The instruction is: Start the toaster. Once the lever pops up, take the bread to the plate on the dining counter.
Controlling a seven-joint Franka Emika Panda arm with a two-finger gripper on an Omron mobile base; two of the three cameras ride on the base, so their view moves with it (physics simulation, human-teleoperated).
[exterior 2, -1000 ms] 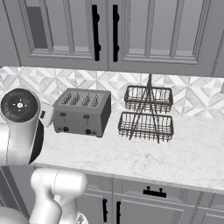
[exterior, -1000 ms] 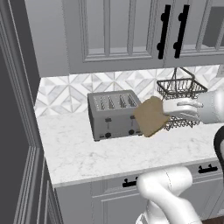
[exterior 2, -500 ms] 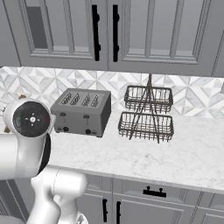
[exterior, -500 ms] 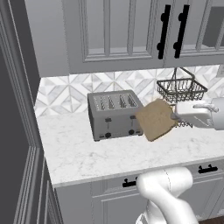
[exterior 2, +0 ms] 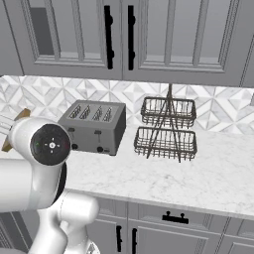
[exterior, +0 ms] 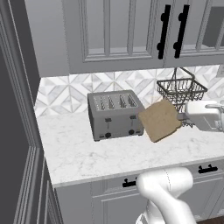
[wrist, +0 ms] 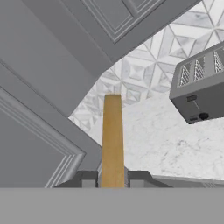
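I had the claw [wrist: 112,180] pinched on the bread [exterior: 160,120], held up beside the toaster [exterior: 115,114]; wire basket rack [exterior 2: 166,128] stood close behind, partly blocked.

The bread [exterior: 160,120], pinched edge-on betw. the fingers [wrist: 89,179], has drifted slightly away from the toaster, still in front of the wire basket [exterior: 181,91]. It now sits lower, right by the toaster's front corner, above the tabletop [exterior: 78,151].

Grey toaster [exterior: 115,115] with black knobs — tan-brown bread [exterior: 160,120] — white marble worktop [exterior: 87,153].
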